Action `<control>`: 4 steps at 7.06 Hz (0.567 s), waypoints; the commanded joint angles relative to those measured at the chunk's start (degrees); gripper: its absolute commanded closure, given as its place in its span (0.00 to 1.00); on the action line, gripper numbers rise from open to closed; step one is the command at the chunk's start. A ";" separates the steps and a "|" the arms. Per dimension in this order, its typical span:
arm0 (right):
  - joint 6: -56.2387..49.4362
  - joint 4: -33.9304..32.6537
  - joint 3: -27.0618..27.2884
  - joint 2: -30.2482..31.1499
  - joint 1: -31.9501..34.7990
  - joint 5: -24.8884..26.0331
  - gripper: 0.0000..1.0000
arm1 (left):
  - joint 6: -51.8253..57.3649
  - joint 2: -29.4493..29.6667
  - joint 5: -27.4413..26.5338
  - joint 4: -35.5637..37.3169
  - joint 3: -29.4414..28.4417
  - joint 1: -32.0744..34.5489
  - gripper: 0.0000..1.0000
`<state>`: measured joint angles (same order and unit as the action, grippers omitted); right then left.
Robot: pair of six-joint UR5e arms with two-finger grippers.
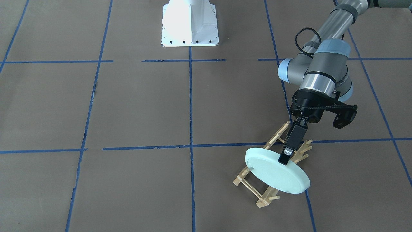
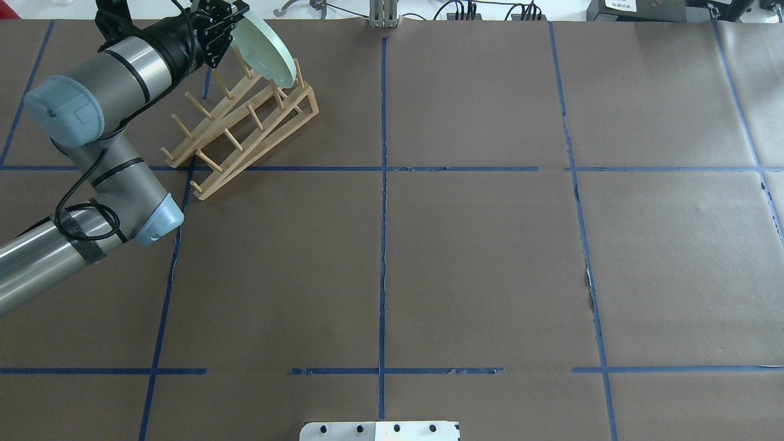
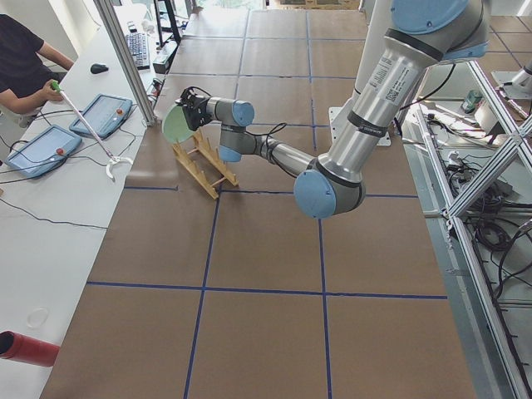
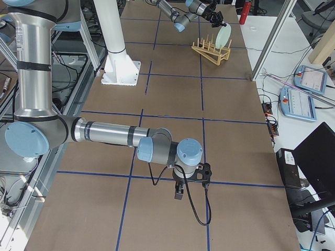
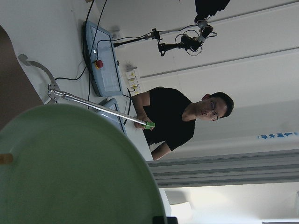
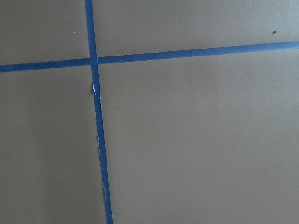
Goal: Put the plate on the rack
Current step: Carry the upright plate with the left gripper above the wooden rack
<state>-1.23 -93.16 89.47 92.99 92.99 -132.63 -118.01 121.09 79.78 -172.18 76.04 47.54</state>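
Note:
The pale mint-green plate [image 1: 276, 175] stands tilted over the far end of the wooden rack [image 1: 264, 201], on the robot's left. My left gripper [image 1: 285, 159] is shut on the plate's upper rim. In the overhead view the plate [image 2: 266, 49] has its lower edge down among the pegs of the rack [image 2: 245, 128]; I cannot tell whether it rests on the rails. The plate fills the lower left of the left wrist view [image 5: 70, 172]. My right gripper [image 4: 178, 194] hangs low over bare paper near the robot's right end; I cannot tell whether it is open or shut.
The robot's white base [image 1: 190, 24] stands at the table's middle edge. An operator [image 3: 25, 66] sits beyond the far edge with a hooked stick [image 3: 83, 125], beside teach pendants [image 3: 104, 116]. An aluminium post [image 3: 125, 58] rises near the rack.

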 commanded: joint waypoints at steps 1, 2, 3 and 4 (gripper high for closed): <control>0.00 0.00 0.00 0.00 0.00 0.00 0.00 | -0.03 0.02 -0.07 0.00 -0.72 -0.78 1.00; 0.00 0.00 0.00 0.00 0.00 0.00 0.00 | -0.03 0.02 -0.07 0.00 -1.24 -0.87 1.00; 0.00 0.00 0.00 0.00 0.00 0.00 0.00 | -0.03 0.02 0.11 0.00 -1.24 -0.78 0.14; 0.00 0.00 0.00 0.00 0.00 0.00 0.00 | -0.03 0.02 0.20 0.00 -1.33 -0.87 0.00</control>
<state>-1.23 -93.16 89.47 92.99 92.99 -132.63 -118.04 121.11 79.85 -172.18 74.84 46.74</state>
